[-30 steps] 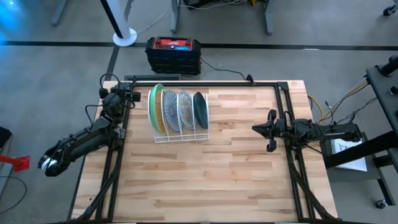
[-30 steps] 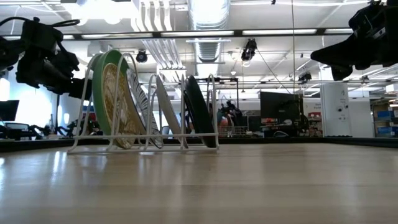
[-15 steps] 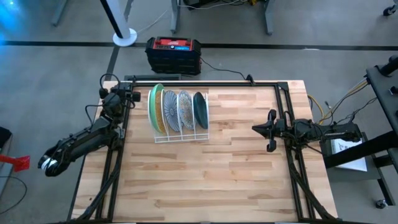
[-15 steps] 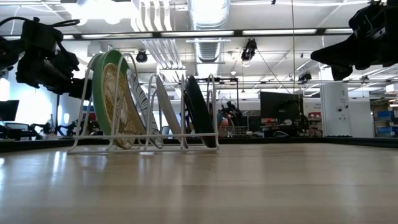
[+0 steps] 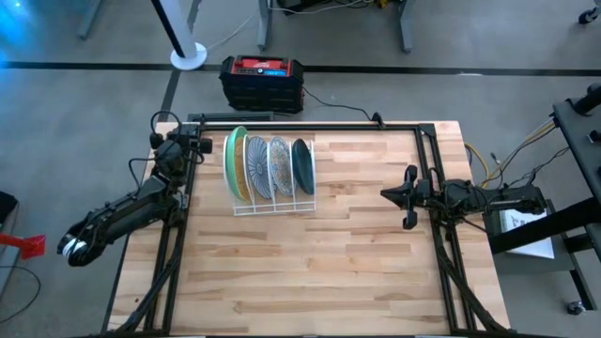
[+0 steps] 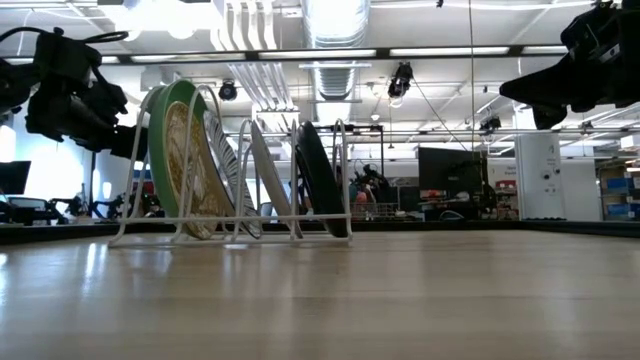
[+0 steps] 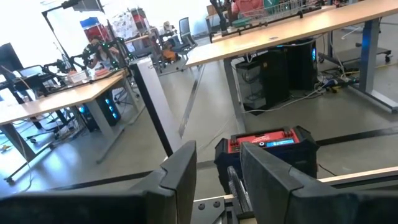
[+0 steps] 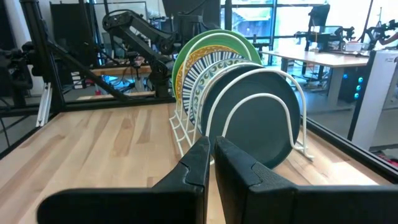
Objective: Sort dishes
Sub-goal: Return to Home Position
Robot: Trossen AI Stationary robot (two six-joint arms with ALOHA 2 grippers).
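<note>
The rack (image 5: 273, 201) holds the green plate (image 5: 235, 161), yellow plate (image 5: 255, 170), white plate (image 5: 279, 165) and teal plate (image 5: 301, 165) upright. The left gripper (image 5: 199, 145), beside its green end, is slightly parted and empty. The right gripper (image 5: 387, 194), well beyond its teal end, seems closed and empty.

Just ahead of my left gripper (image 7: 217, 163) a red-and-black box (image 7: 267, 142) sits on the grey concrete floor (image 7: 186, 112). Farther out stand long wooden desks (image 7: 292, 28), with dark computer towers (image 7: 289, 71) under the nearer one. Far beyond my right gripper (image 8: 212, 144) are bright windows (image 8: 283, 22). Overhead run strip lights (image 6: 320, 53) and a silver duct (image 6: 335, 20).
</note>
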